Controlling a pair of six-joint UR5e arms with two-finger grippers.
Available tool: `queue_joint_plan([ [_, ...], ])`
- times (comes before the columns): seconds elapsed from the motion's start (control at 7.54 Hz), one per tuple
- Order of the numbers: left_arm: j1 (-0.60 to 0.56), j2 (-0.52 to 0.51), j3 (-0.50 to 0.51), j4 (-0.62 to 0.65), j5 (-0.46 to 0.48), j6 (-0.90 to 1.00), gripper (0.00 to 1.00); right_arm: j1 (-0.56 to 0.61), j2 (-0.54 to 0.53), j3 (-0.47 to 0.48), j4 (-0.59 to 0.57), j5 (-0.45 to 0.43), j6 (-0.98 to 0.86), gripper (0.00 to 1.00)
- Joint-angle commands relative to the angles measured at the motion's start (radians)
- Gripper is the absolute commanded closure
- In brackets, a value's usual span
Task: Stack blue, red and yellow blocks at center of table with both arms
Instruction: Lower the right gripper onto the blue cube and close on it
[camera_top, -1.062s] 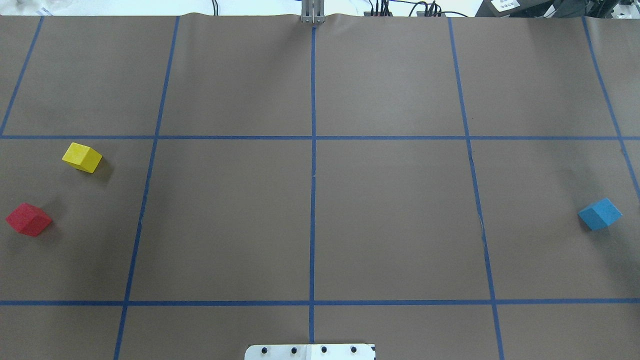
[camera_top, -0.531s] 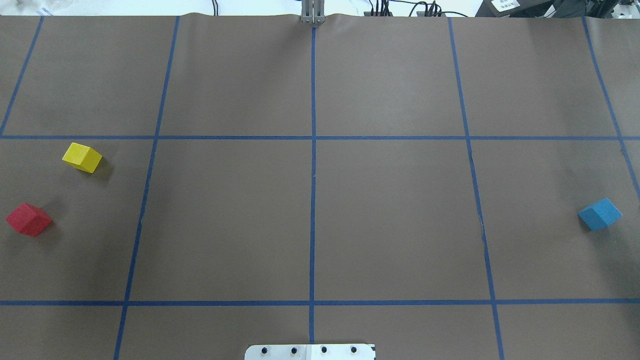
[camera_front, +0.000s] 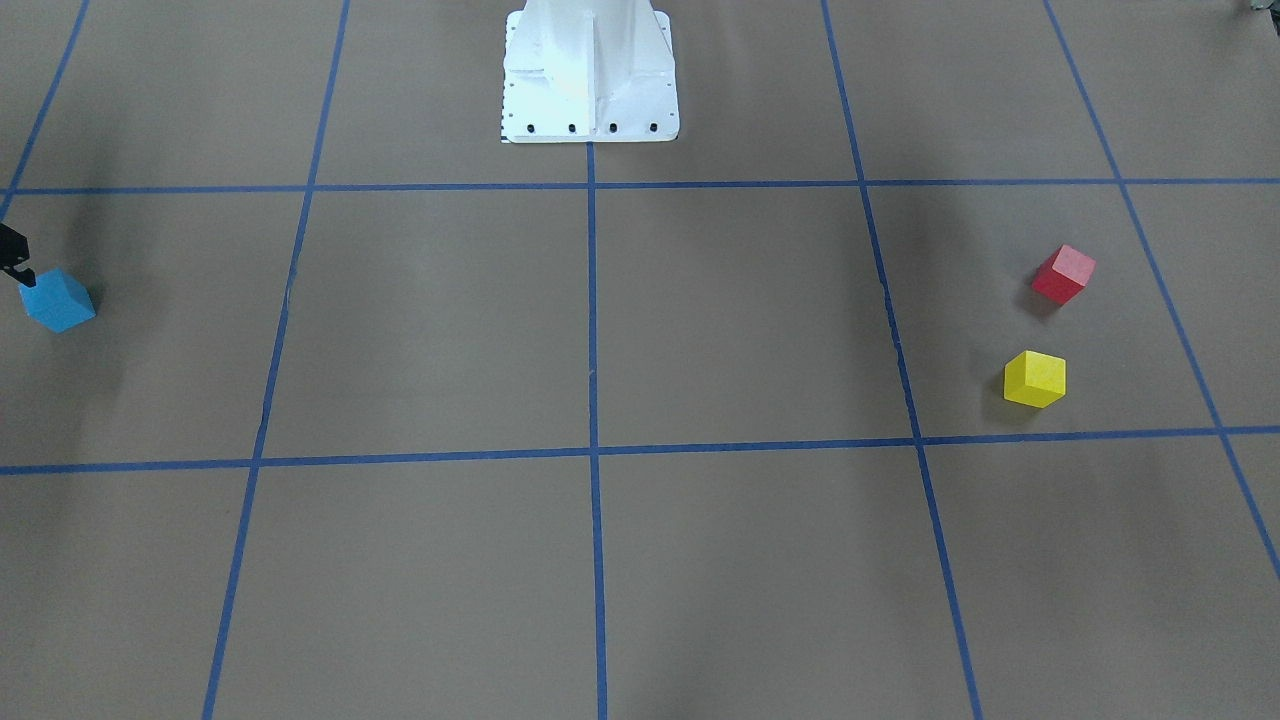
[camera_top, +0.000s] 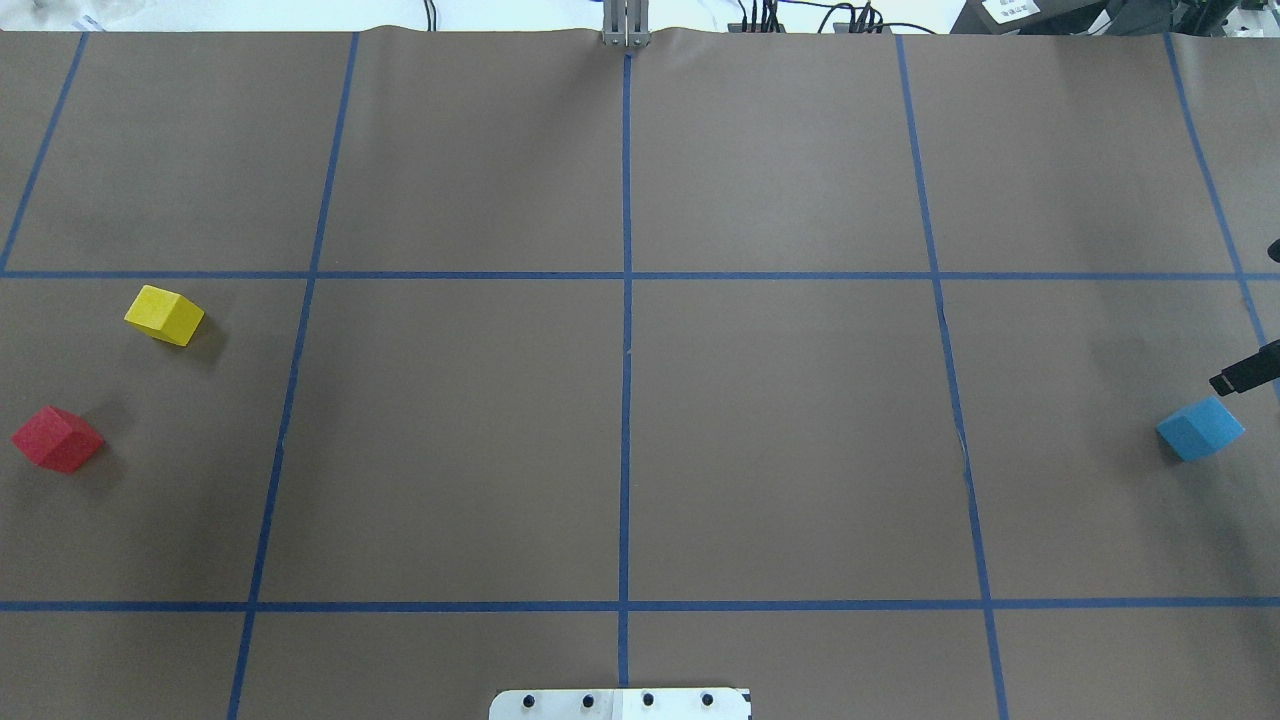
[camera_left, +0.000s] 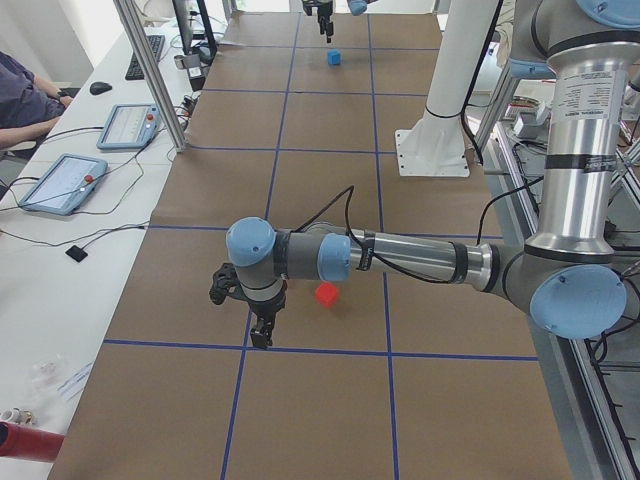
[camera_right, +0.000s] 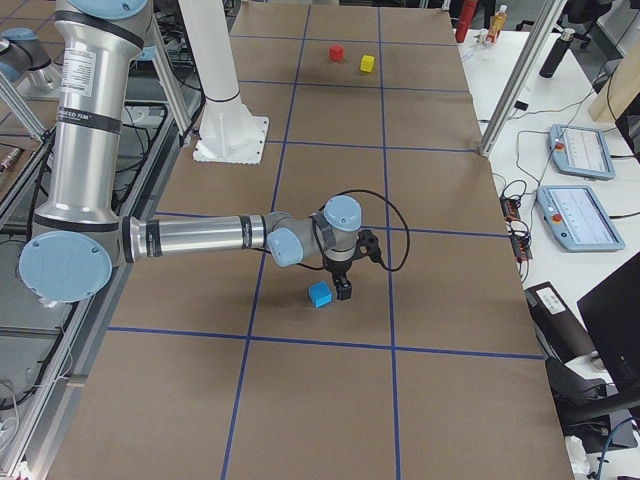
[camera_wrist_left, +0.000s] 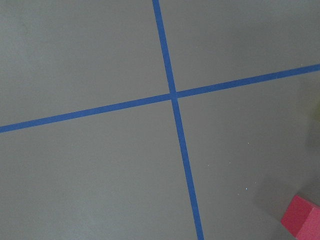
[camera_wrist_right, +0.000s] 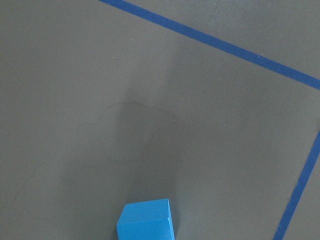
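The left gripper (camera_left: 262, 335) is being held high near the small red cube (camera_top: 57, 438), its opening untellable from the side view. That cube, the small yellow cube (camera_top: 165, 315) and, far right, the small blue cube (camera_top: 1200, 428) are being shown well away from the centre of the brown table (camera_top: 780, 420), nothing stacked yet. The right gripper (camera_right: 343, 291), cropped overhead, is being held just beside the blue cube, its opening also untellable.

light: bright, even | shadows: soft, short beside yellow block (camera_top: 163, 314) | focus: exterior views sharp, wrist views slightly soft
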Motion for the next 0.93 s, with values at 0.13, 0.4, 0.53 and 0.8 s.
queue_joint_plan([
  [0.13, 0.000, -0.001, 0.000, -0.001, -0.001, 0.000, 0.00, -0.076, 0.002, -0.009, 0.004, -0.019, 0.013, 0.00],
  [0.4, 0.000, -0.001, 0.000, -0.001, -0.001, 0.000, 0.00, -0.097, 0.007, -0.029, 0.006, -0.020, 0.002, 0.00],
  [0.53, 0.000, -0.001, 0.000, -0.001, -0.001, 0.000, 0.00, -0.097, 0.013, -0.055, 0.007, -0.020, -0.001, 0.00],
  [0.8, 0.000, -0.003, -0.002, -0.001, -0.001, 0.002, 0.00, -0.097, 0.045, -0.110, 0.007, -0.020, -0.015, 0.00],
])
